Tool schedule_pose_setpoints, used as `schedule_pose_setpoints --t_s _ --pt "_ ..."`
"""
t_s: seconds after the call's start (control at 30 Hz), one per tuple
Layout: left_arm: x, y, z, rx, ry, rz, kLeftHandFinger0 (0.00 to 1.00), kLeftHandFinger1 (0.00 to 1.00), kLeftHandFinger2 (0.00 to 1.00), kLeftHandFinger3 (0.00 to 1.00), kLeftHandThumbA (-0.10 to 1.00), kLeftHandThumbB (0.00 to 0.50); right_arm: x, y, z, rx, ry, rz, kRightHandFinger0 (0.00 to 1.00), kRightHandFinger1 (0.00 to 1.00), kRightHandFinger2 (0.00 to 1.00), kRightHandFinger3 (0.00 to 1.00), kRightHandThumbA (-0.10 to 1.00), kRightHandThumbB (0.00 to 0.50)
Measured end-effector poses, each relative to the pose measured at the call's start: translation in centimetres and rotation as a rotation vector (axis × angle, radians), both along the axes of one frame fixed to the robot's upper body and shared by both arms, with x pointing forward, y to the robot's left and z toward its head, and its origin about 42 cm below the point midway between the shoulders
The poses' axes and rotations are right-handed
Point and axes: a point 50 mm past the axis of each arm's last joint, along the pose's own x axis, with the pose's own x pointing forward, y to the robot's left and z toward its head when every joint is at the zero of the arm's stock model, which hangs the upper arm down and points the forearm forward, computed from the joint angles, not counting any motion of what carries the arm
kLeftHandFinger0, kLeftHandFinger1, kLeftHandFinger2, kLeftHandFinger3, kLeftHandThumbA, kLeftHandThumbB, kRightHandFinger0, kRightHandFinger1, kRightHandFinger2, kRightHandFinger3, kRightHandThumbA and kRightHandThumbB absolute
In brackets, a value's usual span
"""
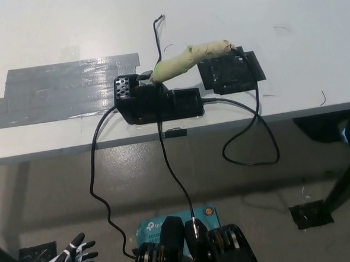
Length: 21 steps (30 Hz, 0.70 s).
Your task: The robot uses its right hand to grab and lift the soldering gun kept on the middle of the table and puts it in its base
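Observation:
The soldering gun [189, 59], its handle wrapped in pale green tape, rests tilted with its tip end in the black base [156, 101] near the white table's [50, 32] front edge. Its cord [253, 132] loops down off the table. My white left hand [69, 259] hangs open at the lower left, well below the table. My black right hand is not in view.
A wide patch of grey tape [65, 89] covers the table left of the base. A black taped patch [231, 73] lies right of the gun. Black cables [97, 177] hang from the base to the floor. A black table leg [344, 183] stands at the right.

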Motion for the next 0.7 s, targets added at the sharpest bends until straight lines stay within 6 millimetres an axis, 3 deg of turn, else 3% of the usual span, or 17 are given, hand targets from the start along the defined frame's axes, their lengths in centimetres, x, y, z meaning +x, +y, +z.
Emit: schedule_pose_setpoints --t_s 0.07,0.1,0.2,0.23,0.27,0.33,0.43,0.53,0.57,0.6,0.63,0.67,0.7 --pt "0.0 0.1 0.0 -0.004 0.000 0.008 1.00 1.00 1.00 1.00 1.00 0.380 0.1 0.1 0.0 -0.004 0.002 0.009 1.00 1.00 1.00 1.00 0.34 0.297" --pt "0.0 0.3 0.0 -0.006 0.000 0.014 1.00 1.00 1.00 1.00 1.00 0.362 0.2 0.1 0.0 -0.005 0.002 0.013 1.00 1.00 1.00 1.00 0.41 0.307" --pt "0.0 0.7 -0.2 -0.007 0.007 0.034 1.00 1.00 1.00 1.00 1.00 0.378 0.3 0.2 0.1 0.001 -0.004 0.017 1.00 1.00 1.00 1.00 0.47 0.298" --pt "0.0 0.9 -0.3 -0.006 0.011 0.040 1.00 1.00 1.00 1.00 1.00 0.410 0.3 0.2 0.1 0.000 -0.005 0.018 1.00 1.00 1.00 1.00 0.55 0.287" --pt "0.0 1.0 -0.4 -0.005 0.013 0.046 1.00 1.00 1.00 1.00 1.00 0.405 0.3 0.2 0.1 -0.001 -0.006 0.019 1.00 1.00 1.00 1.00 0.64 0.302" --pt "-0.1 1.2 -0.5 -0.003 0.019 0.053 1.00 1.00 1.00 1.00 1.00 0.393 0.5 0.4 0.0 0.004 -0.006 0.027 1.00 1.00 1.00 1.00 0.69 0.299" --pt "0.0 1.4 -0.5 0.004 0.020 0.054 1.00 1.00 1.00 1.00 1.00 0.390 1.1 1.1 -0.3 0.016 -0.004 0.043 1.00 1.00 1.00 1.00 0.66 0.282" --pt "-0.1 1.7 -0.6 0.009 0.023 0.061 1.00 1.00 1.00 1.00 1.00 0.337 1.7 1.5 -0.3 0.020 -0.011 0.052 1.00 1.00 1.00 1.00 0.62 0.294" --pt "-0.1 1.8 -0.6 0.011 0.023 0.065 1.00 1.00 1.00 1.00 1.00 0.341 1.9 1.7 -0.3 0.019 -0.013 0.055 1.00 1.00 1.00 1.00 0.59 0.288" --pt "-0.1 1.9 -0.6 0.011 0.024 0.070 1.00 1.00 1.00 1.00 1.00 0.290 2.2 1.9 -0.4 0.018 -0.013 0.061 1.00 1.00 1.00 1.00 0.48 0.268" --pt "-0.1 2.1 -0.6 0.012 0.026 0.075 1.00 1.00 1.00 1.00 1.00 0.280 2.3 2.0 -0.4 0.017 -0.013 0.066 1.00 1.00 1.00 1.00 0.47 0.267" --pt "-0.1 2.2 -0.7 0.013 0.027 0.078 1.00 1.00 1.00 1.00 1.00 0.301 2.5 2.3 -0.5 0.015 -0.012 0.074 1.00 1.00 1.00 1.00 0.40 0.252" --pt "-0.1 2.2 -0.7 0.013 0.027 0.079 1.00 1.00 1.00 1.00 1.00 0.301 2.5 2.3 -0.5 0.015 -0.012 0.075 1.00 1.00 1.00 1.00 0.40 0.252"
